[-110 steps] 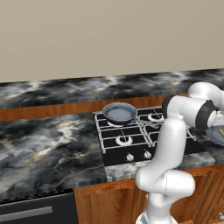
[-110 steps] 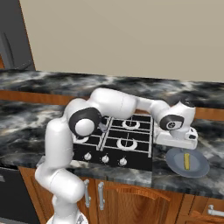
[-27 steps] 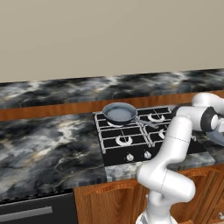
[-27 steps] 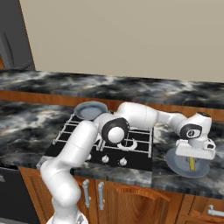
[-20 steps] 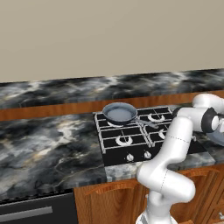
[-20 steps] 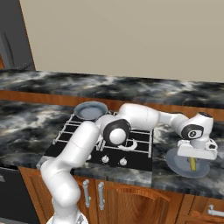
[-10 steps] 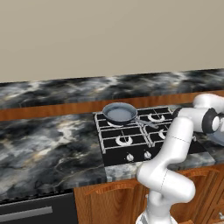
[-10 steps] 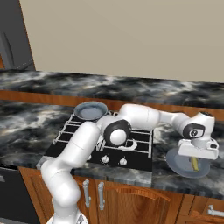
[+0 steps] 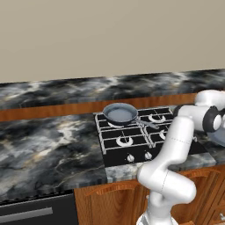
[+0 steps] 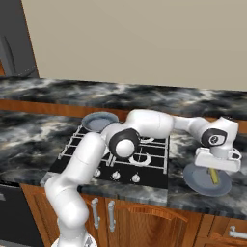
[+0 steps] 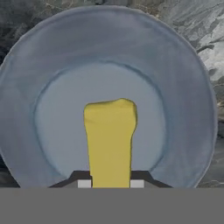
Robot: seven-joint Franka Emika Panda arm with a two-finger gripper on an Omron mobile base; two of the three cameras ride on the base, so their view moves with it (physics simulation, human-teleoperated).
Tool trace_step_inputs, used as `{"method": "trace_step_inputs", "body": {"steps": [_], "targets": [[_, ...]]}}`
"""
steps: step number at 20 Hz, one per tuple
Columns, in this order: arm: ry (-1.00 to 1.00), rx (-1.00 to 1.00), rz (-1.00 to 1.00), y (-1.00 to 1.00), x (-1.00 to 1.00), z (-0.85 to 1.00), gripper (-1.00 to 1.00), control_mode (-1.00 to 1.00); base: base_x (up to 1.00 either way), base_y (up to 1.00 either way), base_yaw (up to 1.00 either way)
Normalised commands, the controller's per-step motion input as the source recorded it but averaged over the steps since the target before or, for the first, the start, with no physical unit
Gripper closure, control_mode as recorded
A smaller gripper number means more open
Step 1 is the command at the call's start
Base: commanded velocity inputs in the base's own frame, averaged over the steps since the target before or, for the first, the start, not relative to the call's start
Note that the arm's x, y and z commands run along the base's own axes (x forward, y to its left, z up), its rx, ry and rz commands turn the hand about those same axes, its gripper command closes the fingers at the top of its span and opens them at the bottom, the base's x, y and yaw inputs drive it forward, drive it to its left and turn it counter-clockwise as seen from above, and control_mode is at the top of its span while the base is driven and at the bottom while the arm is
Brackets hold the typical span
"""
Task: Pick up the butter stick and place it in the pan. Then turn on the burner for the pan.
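1. A round blue-grey plate (image 11: pixel 188 109) with a raised rim holds the pale-yellow oblong butter stick (image 11: pixel 110 140); in the right base view the same plate (image 10: pixel 195 181) lies on the dark marbled stone counter (image 10: pixel 38 128), to the right of the black four-burner cooktop (image 10: pixel 157 181), with the butter (image 10: pixel 213 176) showing as a yellow sliver under the hand.
2. The small round dark-grey frying pan with a blue-grey inside (image 9: pixel 119 114) sits on the far left burner (image 9: pixel 110 125) of the cooktop, and nothing lies in it. Its long thin handle points right and toward the front, across the grate bars.
3. The two-finger gripper (image 11: pixel 110 183) is pressed in on the butter stick, one dark tip on each long side of the near end.
4. The plate lies near the counter's front edge, well apart from the pan; the cooktop lies between them, with the white arm arching over it.
5. In the hand view the butter's long axis runs straight away from the fingers, its far end reaching the plate's middle.
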Motion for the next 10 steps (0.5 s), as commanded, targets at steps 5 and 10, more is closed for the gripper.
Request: {"method": "trace_step_inputs", "body": {"steps": [5, 10], "targets": [[0.00, 0.00, 0.00, 0.58, -0.12, 0.30, 1.00, -1.00, 0.00, 0.00, 0.00], [-0.03, 0.00, -0.01, 0.66, -0.13, 0.33, 1.00, -1.00, 0.00, 0.00, 0.00]]}}
